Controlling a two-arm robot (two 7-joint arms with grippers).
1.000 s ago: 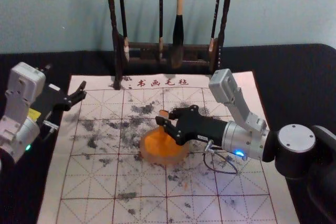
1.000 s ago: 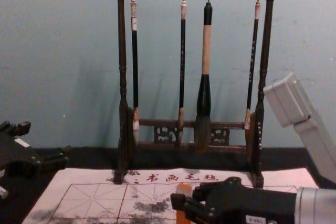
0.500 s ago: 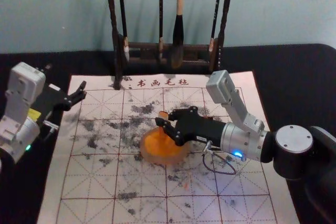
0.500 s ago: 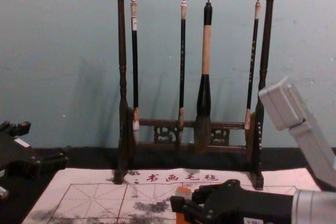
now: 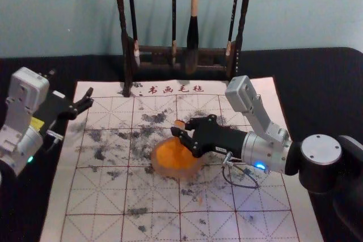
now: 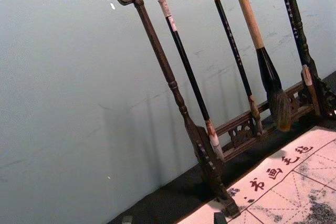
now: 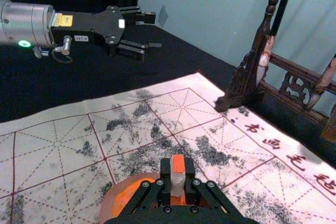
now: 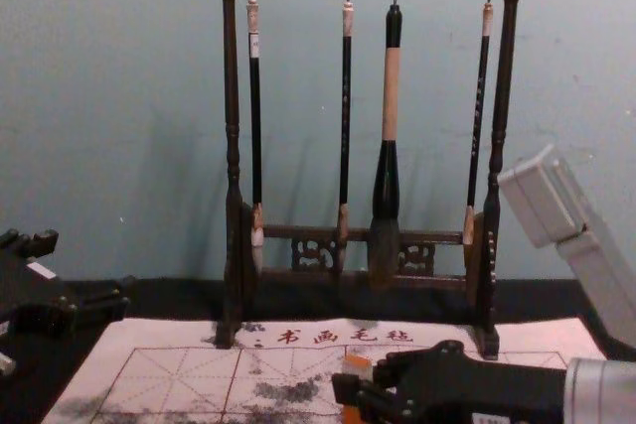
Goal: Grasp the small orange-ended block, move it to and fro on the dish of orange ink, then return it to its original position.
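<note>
Over the back part of the dish (image 5: pixel 160 168) of orange ink, my right gripper (image 5: pixel 183 128) holds the small block (image 5: pixel 179 123) upright. In the right wrist view, the right gripper (image 7: pixel 178 183) is shut on the block (image 7: pixel 178 165), whose upper end is orange above a pale body; its lower end is hidden, and I cannot tell whether it touches the ink. The block (image 8: pixel 359 368) also stands between the fingers in the chest view. My left gripper (image 5: pixel 86 100) is parked open at the mat's back left; its tips (image 6: pixel 173 219) edge into the left wrist view.
An ink-spotted, gridded mat (image 5: pixel 96 196) lies on the black table (image 5: pixel 317 89). Behind the dish, at the mat's back edge, stands a dark wooden rack (image 8: pixel 232 146) with several hanging brushes, among them a thick one (image 8: pixel 391 96).
The right gripper and the block in it have shifted a little to the right over the dish. The dish and the left arm have stayed where they were.
</note>
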